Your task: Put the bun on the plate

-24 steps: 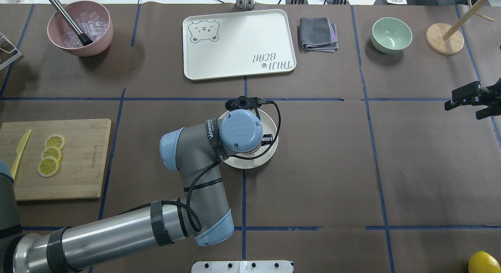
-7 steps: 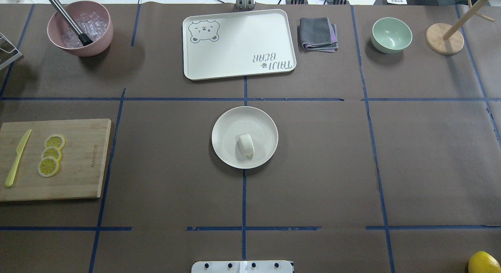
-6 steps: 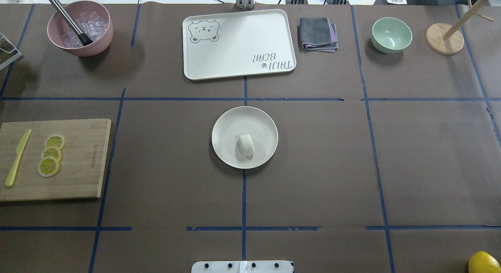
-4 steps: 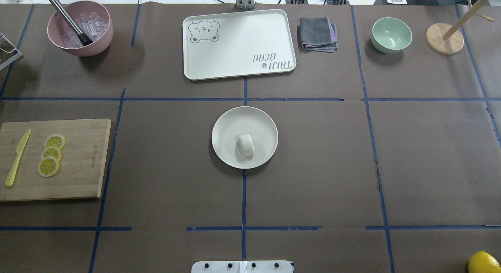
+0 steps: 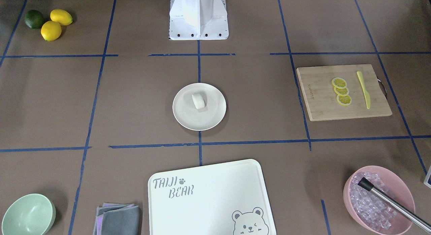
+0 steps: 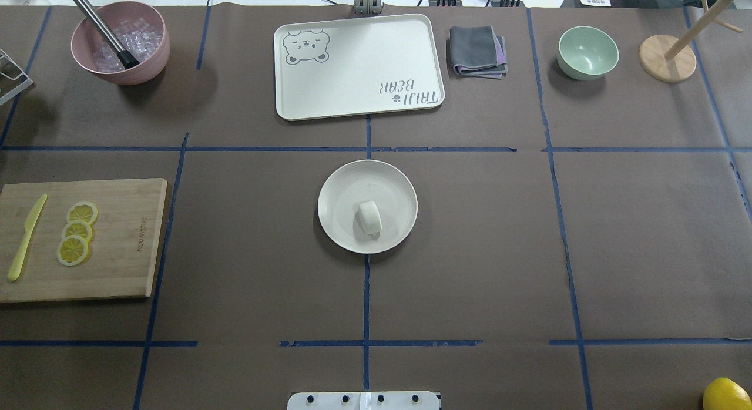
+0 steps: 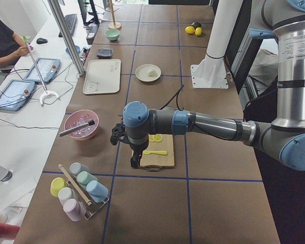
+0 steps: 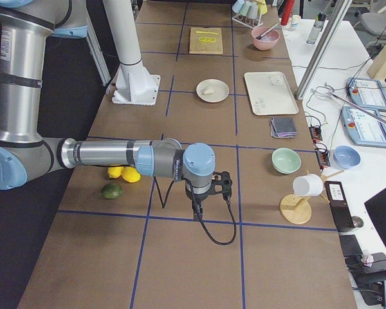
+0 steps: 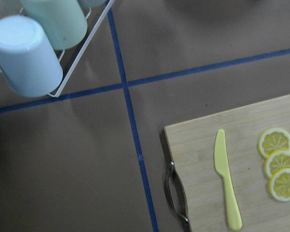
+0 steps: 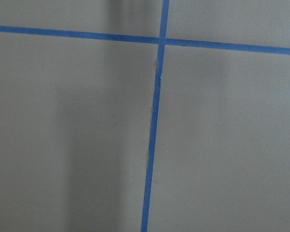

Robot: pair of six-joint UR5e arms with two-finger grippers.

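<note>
The bun [image 6: 369, 217], a small white lump, lies on its side on the round cream plate [image 6: 338, 181] at the table's middle, nearer the robot's edge of the plate; it also shows in the front-facing view as the bun [image 5: 198, 101] on the plate [image 5: 208, 122]. Neither gripper is near it. My left gripper [image 7: 134, 161] hangs over the cutting board's end, far from the plate, and I cannot tell whether it is open or shut. My right gripper [image 8: 197, 209] hangs low over bare table at the opposite end, and its state cannot be told either.
A bear-print tray [image 6: 358, 66], a folded cloth [image 6: 477, 51], a mint bowl [image 6: 587, 51] and a pink bowl of ice [image 6: 120, 43] line the far side. A cutting board [image 6: 82, 239] carries lemon slices and a yellow knife. A cup rack [image 9: 36, 46] stands beyond it.
The left arm, over the plate 3.3 s ago, has left the overhead view, and the bun lies uncovered on the plate. The right gripper has left the right edge. Nothing on the table moved in the last second.
</note>
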